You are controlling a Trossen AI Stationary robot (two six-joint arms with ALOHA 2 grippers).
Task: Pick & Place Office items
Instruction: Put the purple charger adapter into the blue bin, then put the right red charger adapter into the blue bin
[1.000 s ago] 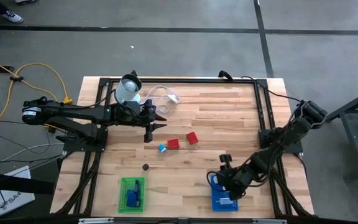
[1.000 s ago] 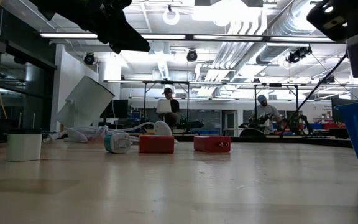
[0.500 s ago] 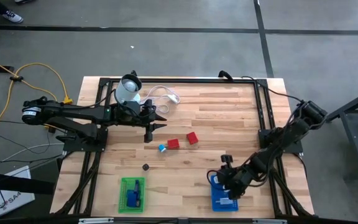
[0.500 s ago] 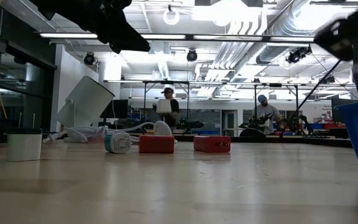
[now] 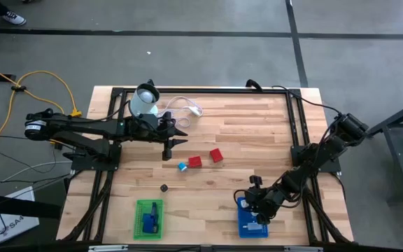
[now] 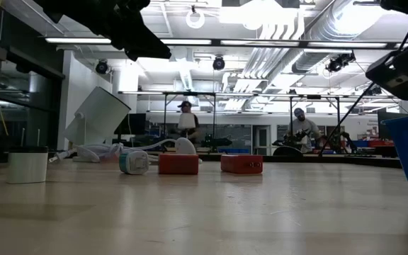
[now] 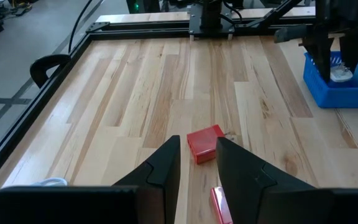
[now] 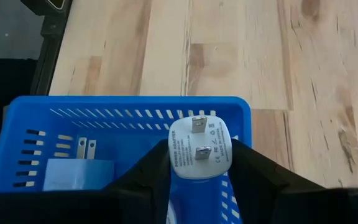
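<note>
My right gripper (image 5: 255, 207) hangs over the blue basket (image 5: 241, 225), shut on a white two-prong plug (image 8: 199, 148). A blue-and-white plug (image 8: 73, 169) lies in that basket. My left gripper (image 5: 167, 149) is open and hovers above the table just left of two red blocks (image 5: 195, 162) (image 5: 217, 155). In the left wrist view one red block (image 7: 204, 142) shows beyond its fingertips (image 7: 197, 148). A blue-and-white round piece (image 5: 182, 166) and a small dark-topped piece (image 5: 164, 187) rest on the wood. My right gripper pinches the white plug by its two opposite sides (image 8: 174, 155), one finger on each. The fingers point down from above. The plug's prong face (image 8: 199, 137) looks back at the wrist camera. It is lifted clear, inside the blue basket's rim (image 8: 129, 101).
A green basket (image 5: 139, 218) with a blue item stands near the table's near edge. A pale desk lamp (image 5: 144, 101) and a coiled white cable (image 5: 185, 106) lie at the far left. Black frame rails (image 5: 296, 126) run around the table. People stand in the room beyond.
My right gripper has moved down toward the blue basket with the white plug still in its fingers. The left arm has kept still.
</note>
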